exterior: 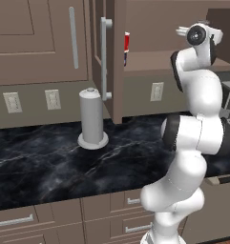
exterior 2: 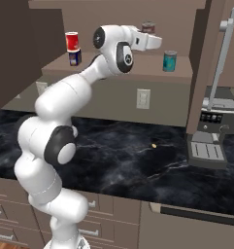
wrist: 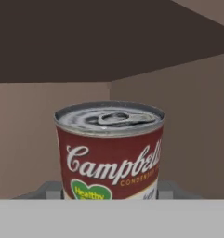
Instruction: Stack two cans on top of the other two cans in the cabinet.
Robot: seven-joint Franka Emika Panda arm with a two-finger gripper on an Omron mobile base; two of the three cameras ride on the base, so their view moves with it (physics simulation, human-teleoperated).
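Soft, even, slightly blurred rendering

The white arm (exterior 2: pixel 65 97) bends up high and reaches forward. Its claw (wrist: pixel 111 188) is closed tight on a can (wrist: pixel 109 148).

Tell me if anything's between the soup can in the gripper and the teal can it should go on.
Nothing visible. The gripper holds the soup can above the cabinet shelf, and the stretch of shelf across to the teal can looks bare.

The cabinet shelf (exterior 2: pixel 138 73) carries a teal can (exterior 2: pixel 170 61) and, apart, a dark blue can (exterior 2: pixel 75 57)
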